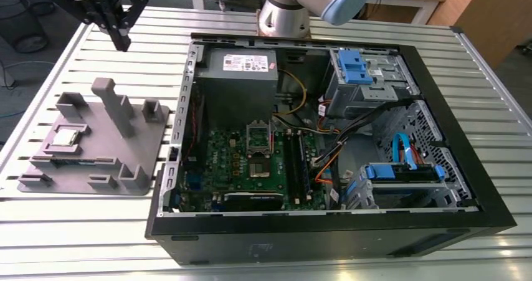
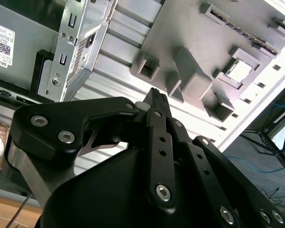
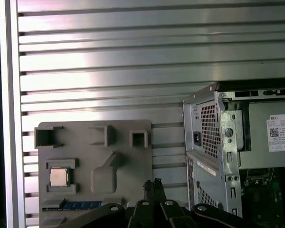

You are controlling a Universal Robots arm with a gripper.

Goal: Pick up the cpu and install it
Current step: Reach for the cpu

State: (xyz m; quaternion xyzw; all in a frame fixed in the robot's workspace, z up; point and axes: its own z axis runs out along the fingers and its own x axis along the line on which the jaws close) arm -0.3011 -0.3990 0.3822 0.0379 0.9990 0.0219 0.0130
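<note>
The cpu (image 1: 66, 136) is a small silvery square lying flat in a recess of the grey plastic tray (image 1: 146, 145), at the exterior view's left. It also shows in the first wrist view as the cpu (image 3: 59, 177) and in the second wrist view as the cpu (image 2: 240, 71). My gripper (image 1: 121, 41) hangs high above the slatted table beyond the tray, its black fingers pressed together with nothing between them. The joined tips of the gripper (image 3: 152, 184) point down at the bare slats. The green motherboard (image 1: 249, 162) with its metal socket frame (image 1: 259, 145) lies inside the open computer case.
The open black computer case (image 1: 465, 138) takes up the middle and the exterior view's right, with a power supply (image 1: 239, 66), blue drive bays (image 1: 353, 66) and loose cables. Upright posts (image 1: 112, 103) rise from the tray. The arm's base (image 1: 287, 13) stands behind the case.
</note>
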